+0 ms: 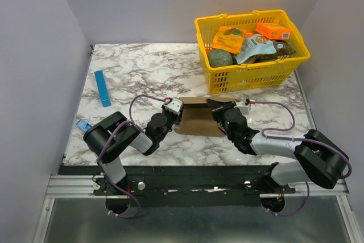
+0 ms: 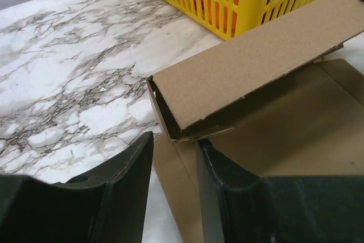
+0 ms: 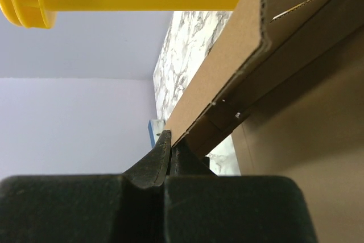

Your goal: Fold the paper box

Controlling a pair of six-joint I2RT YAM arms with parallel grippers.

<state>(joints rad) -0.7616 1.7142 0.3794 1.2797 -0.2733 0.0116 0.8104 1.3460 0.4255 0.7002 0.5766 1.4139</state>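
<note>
Black arms and hands, purple cables, white wrist blocks

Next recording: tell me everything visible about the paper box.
The paper box is plain brown cardboard, mostly a flat creased sheet on the marble table between the arms, just before the yellow basket. Its far long panel is folded up and over, a small tab showing at its left end. The shut right gripper meets that raised panel's edge; whether it pinches it is unclear. The left gripper is open over the sheet's left edge.
</note>
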